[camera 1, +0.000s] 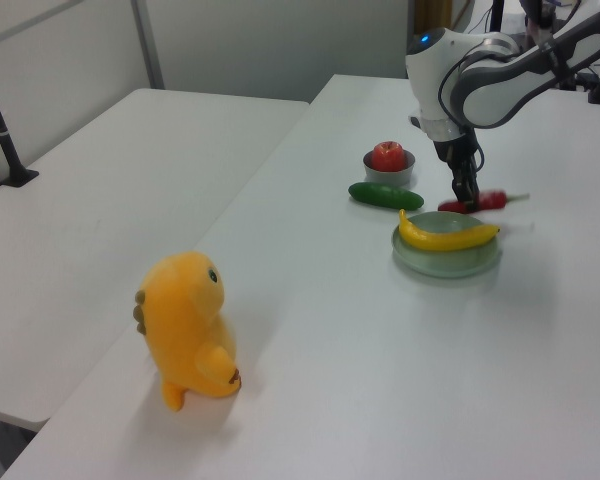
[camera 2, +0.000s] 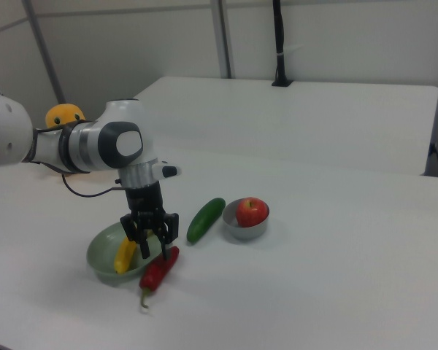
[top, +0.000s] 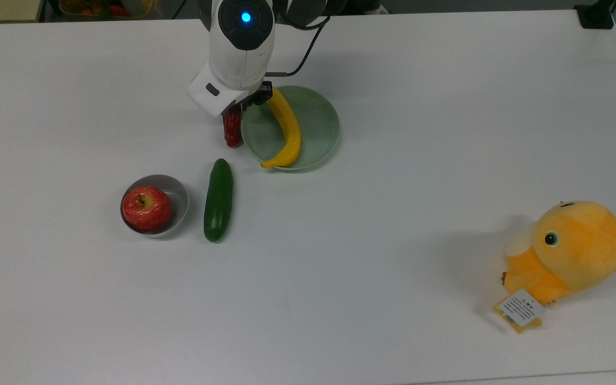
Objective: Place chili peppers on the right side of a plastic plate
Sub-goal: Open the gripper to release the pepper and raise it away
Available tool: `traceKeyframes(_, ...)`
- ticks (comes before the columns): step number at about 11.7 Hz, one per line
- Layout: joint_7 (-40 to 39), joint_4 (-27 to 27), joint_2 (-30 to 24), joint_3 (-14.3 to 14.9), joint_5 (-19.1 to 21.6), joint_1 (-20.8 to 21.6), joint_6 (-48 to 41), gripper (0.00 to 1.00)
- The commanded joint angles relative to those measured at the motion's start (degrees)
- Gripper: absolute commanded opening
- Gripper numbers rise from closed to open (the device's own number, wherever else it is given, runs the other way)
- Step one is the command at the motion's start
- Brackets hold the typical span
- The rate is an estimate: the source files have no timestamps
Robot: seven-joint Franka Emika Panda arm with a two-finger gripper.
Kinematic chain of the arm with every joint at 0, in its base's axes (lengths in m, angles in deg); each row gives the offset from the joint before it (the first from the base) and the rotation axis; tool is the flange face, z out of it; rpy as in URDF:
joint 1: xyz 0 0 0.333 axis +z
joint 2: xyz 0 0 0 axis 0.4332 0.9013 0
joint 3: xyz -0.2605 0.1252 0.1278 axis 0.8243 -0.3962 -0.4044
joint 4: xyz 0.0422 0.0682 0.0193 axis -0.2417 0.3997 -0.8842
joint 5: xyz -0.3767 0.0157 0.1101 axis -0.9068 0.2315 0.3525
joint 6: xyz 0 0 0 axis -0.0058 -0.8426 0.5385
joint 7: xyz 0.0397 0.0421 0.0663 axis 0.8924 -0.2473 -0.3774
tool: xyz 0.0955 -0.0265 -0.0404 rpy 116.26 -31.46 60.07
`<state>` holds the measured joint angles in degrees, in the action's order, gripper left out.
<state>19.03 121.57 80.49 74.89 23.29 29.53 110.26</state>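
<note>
Gripper (camera 2: 150,246) releases chili pepper (camera 2: 159,269) | beside plastic plate (camera 2: 99,257) | plush tag (top: 522,308) print seemingly unreadable

We see a big white table (top: 393,80) under even, soft light. A second white table (camera 1: 100,230) stands beside it, a dark pole (camera 1: 2,125) clamped at its edge. Plain grey-white walls (camera 2: 336,36) behind, probably panel partitions with metal posts (camera 1: 146,40).

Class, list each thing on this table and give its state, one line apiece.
chili pepper: lying beside the plate, gripper on it
gripper: opening over chili pepper
plastic plate: holds banana
banana: lying in plate
bowl: holds apple
cucumber: lying flat
plush toy: untouched
</note>
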Motion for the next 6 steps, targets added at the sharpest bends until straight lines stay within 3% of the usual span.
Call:
traceKeyframes(1, -1.27, 0.24, -0.72, 0.21, 0.51, -0.08, -1.07, 1.00)
traceKeyframes(6, 0.21, -1.95, -3.17, 0.21, 1.47, -0.08, -0.98, 1.00)
